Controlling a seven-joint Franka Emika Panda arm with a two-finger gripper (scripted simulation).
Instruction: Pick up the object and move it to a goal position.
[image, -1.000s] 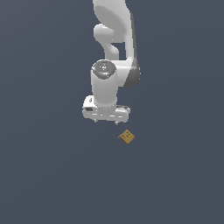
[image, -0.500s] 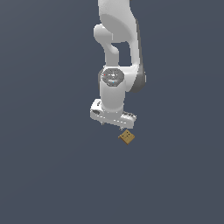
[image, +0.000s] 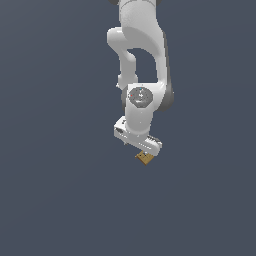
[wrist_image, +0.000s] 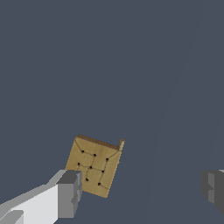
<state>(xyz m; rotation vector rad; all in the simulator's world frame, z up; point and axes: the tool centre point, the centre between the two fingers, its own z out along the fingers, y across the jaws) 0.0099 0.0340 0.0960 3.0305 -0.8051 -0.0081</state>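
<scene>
1. While the block (image: 145, 158) lies flat on the dark grey floor (image: 60, 200), a little below the middle of the exterior view, it is not yet held by anything.
2. Seen from the wrist view, the block (wrist_image: 92, 165) is a tan square with several dark dots joined by thin lines on its top face, and one small peg stands out at one corner.
3. It lies turned at an angle, so its edges do not run parallel with the fingers.
4. The gripper (image: 141, 148) hangs just above the block in the exterior view and covers part of it; whether it touches the block I cannot tell from there.
5. Its two fingers stand wide apart and hold nothing.
6. One finger (wrist_image: 69, 194) is just beside the lower corner of the block in the wrist view, and the other finger (wrist_image: 213, 187) is well apart from it, at the right edge of the frame.
7. So the block sits close to one finger and not in the middle of the gap.
8. Above the gripper, the white arm (image: 142, 55) comes down from the top of the exterior view.
9. I judge that the step in hand is the approach, before the grasp.
10. The next move probably calls for centring the gap over the block, perhaps turning the wrist to match its edges, then lowering and closing.
11. No goal mark is visible in either view.
</scene>
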